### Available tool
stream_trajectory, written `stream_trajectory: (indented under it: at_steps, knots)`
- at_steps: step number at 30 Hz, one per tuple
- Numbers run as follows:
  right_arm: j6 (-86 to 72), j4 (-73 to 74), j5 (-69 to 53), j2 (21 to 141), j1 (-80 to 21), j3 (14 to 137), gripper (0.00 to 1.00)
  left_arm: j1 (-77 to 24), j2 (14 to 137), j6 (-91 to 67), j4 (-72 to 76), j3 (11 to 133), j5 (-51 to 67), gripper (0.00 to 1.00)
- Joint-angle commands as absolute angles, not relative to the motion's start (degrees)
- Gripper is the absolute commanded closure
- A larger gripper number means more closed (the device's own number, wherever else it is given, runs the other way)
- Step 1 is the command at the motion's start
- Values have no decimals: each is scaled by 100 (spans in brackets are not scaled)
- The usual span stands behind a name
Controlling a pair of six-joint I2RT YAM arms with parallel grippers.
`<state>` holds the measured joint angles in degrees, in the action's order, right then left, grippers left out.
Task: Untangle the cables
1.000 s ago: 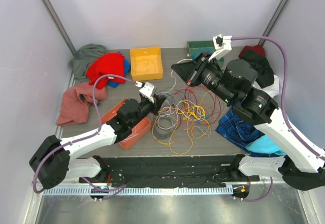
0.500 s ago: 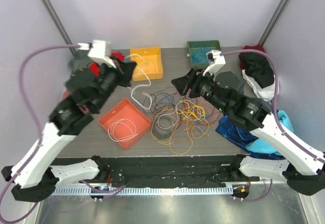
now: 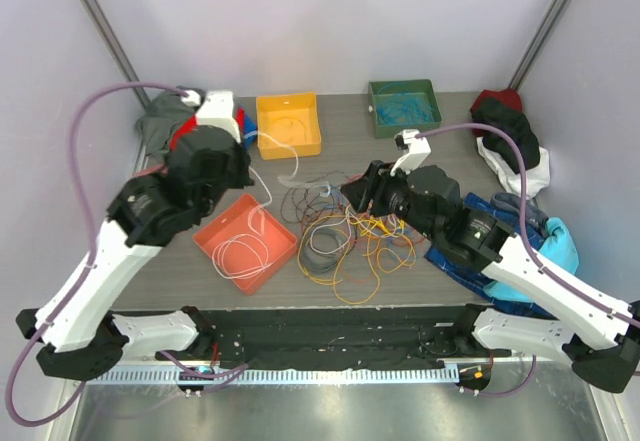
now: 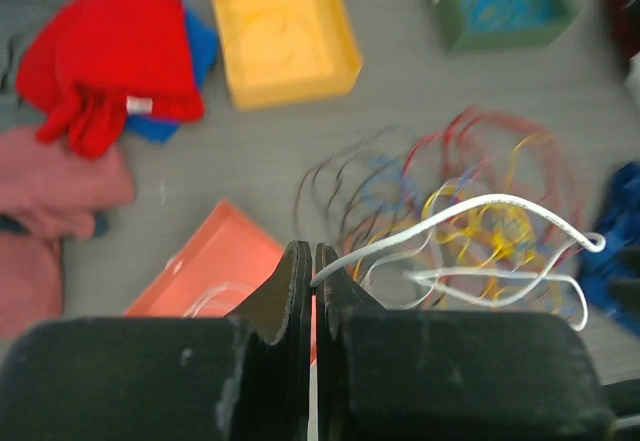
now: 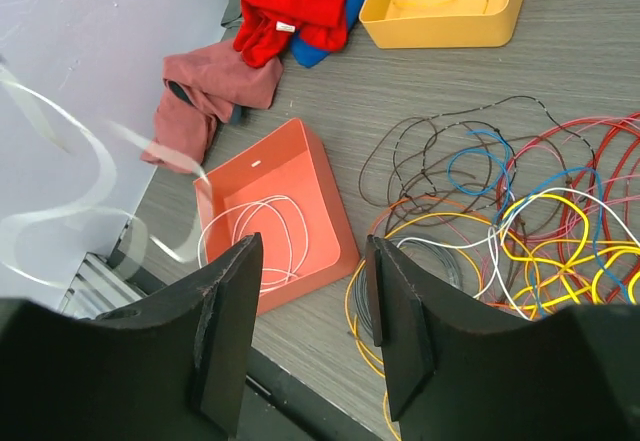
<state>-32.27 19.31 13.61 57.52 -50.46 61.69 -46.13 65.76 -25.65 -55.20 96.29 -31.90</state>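
Top external: orange tray point(image 3: 228, 223) beside cables point(image 3: 350, 246)

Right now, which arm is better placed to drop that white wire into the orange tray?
Probably the left. The left gripper is shut on the white cable, which seems to trail down into the orange tray beside it. The right gripper is open and empty, over the tangle.

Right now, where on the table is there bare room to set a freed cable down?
Bare strip between the yellow bin and green bin; another at the near edge left of the orange bin. Crowded: the cables mid-table, garments at both sides.
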Motion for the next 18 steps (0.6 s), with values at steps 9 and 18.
stream_trajectory:
  at_steps: [9, 18]
  knots:
    - [-3243, 1468, 1652, 5353, -5054, 5669, 48, -4176, 6267, -3173, -5898, 7323, -3279, 100]
    - [-3182, 1459, 1749, 5396, -5054, 5502, 48, -3577, 6389, -3208, -5555, 6276, -2619, 100]
